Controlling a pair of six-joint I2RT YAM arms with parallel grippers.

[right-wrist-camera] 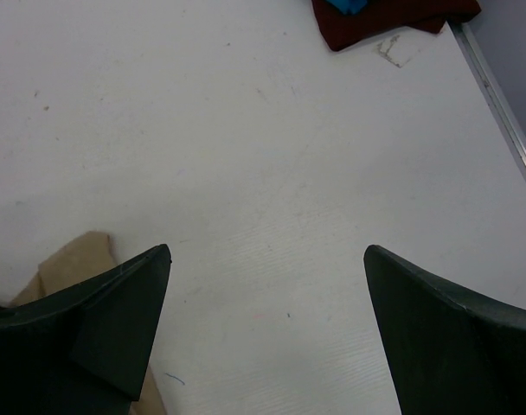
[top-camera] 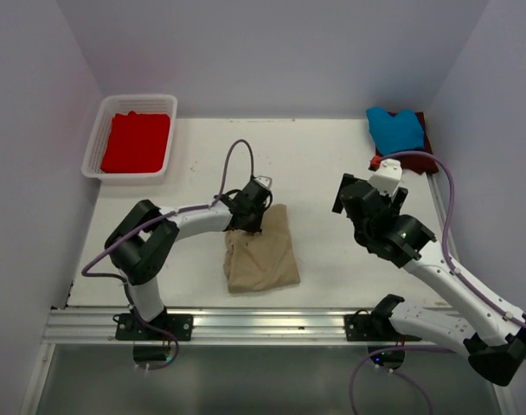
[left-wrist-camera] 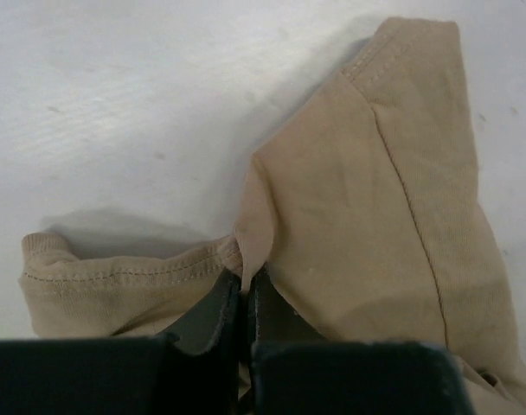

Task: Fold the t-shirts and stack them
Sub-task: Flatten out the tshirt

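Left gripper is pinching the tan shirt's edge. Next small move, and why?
Probably lift the left gripper slightly, raising an edge of the soft tan cloth t-shirt: its jaws are shut on a fold, the shirt lies rumpled, and the open right gripper holds nothing.

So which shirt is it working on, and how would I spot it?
On the white table, between the two arms, lies the tan t-shirt, one corner pinched in the left arm's jaws. It alone is beige; the red shirt, blue shirt and maroon shirt sit at the far corners.
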